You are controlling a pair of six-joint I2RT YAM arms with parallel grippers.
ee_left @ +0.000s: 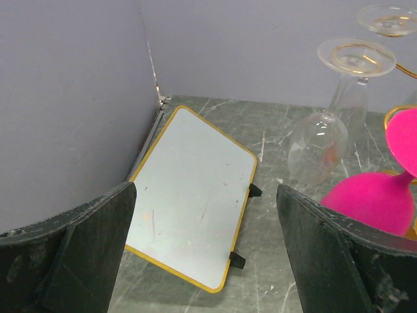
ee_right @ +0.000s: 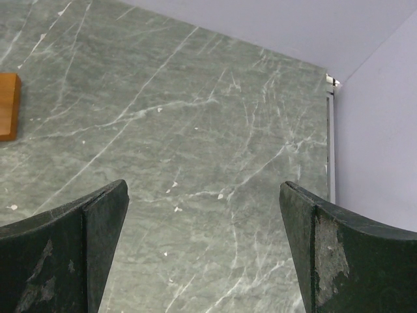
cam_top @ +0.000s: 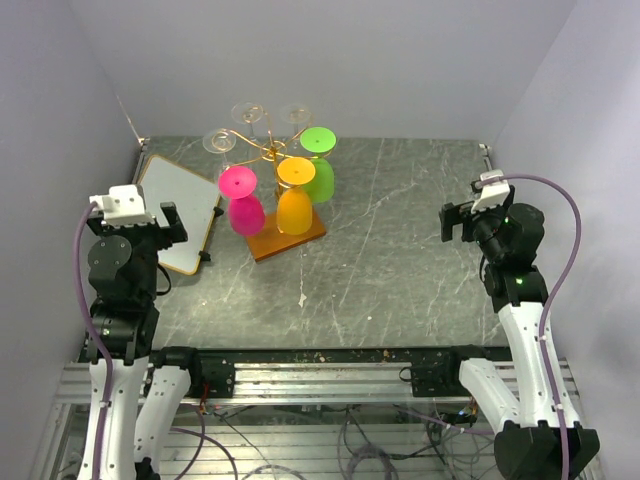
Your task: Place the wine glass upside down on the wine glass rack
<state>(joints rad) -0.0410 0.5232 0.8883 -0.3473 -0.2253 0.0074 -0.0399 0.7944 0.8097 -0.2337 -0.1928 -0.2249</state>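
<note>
Left tool (cam_top: 140, 220) and right tool (cam_top: 462, 220) gape empty; stray toward upper centre and you'll knock the pink glass (cam_top: 243, 205) off the rack (cam_top: 262, 152).

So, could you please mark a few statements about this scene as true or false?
1. The bright pink wine glass hangs upside down on the gold wire rack with an orange-brown wooden base. True.
2. The left end effector grips a clear glass. False: it is open and empty.
3. The white gold-edged rectangular board lies right of the rack. False: it lies left of it.
4. The right end effector is open over the grey-green marbled tabletop. True.
</note>
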